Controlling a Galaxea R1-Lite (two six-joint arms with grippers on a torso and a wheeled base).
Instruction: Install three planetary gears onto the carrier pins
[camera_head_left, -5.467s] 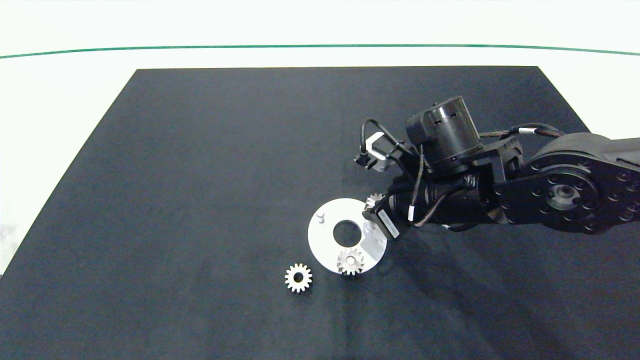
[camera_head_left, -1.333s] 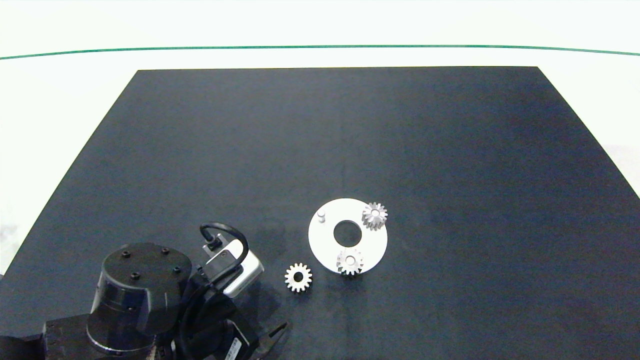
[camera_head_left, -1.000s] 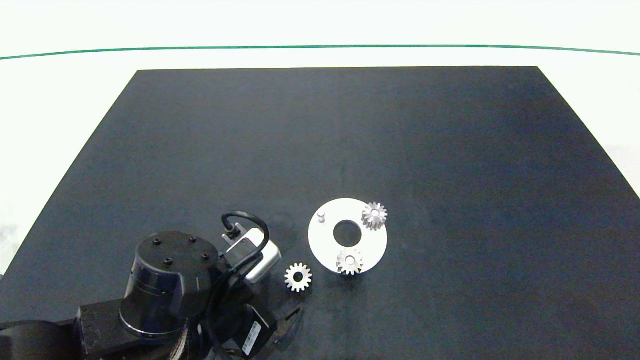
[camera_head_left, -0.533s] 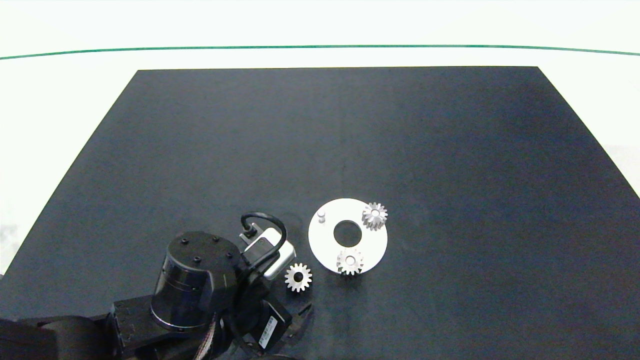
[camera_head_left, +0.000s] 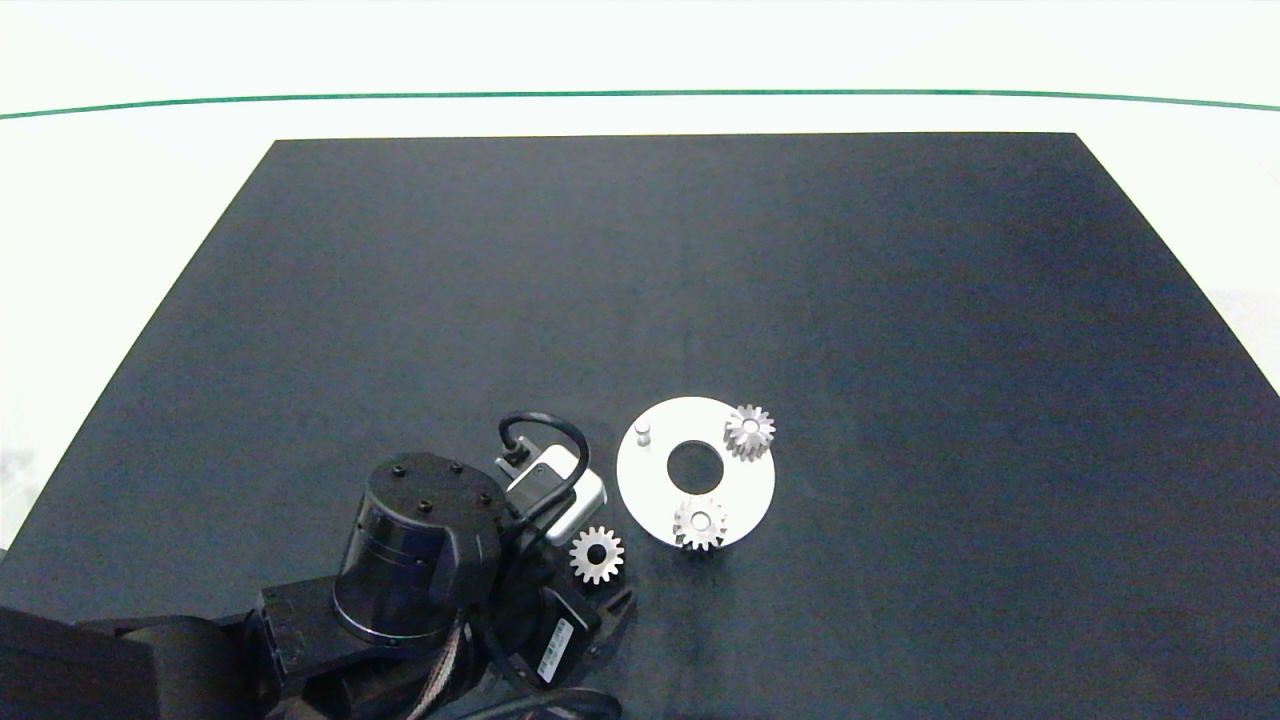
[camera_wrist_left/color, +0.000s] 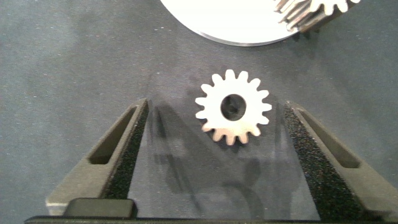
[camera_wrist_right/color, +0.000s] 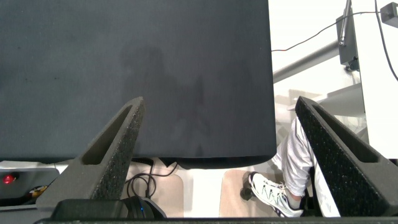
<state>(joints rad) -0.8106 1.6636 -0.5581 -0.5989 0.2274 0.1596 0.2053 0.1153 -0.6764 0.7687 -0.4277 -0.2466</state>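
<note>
- We find the left arm entering at the near left, its left end effector (camera_wrist_left/color: 214, 155) low over the dark mat (camera_head_left: 400, 300) that covers the surface, fingers (camera_wrist_left/color: 115, 146) spread wide.
- We note the loose gear (camera_head_left: 597, 555) lying flat on the mat between those fingers, touching neither, just left of the white disc (camera_head_left: 650, 490).
- We record the disc lying flat near the middle of the mat, with a large centre hole.
- We see one bare pin (camera_head_left: 643, 433) upright on the disc's far left.
- We find a second gear (camera_head_left: 700, 523) seated at the disc's near edge and a third gear (camera_head_left: 749, 431) seated at its far right edge.
- We observe the right end effector (camera_wrist_right/color: 217, 155) only in its wrist view, off past the mat's edge, fingers spread with nothing between them; a person's leg and shoe (camera_wrist_right/color: 273, 193) show below it.
</note>
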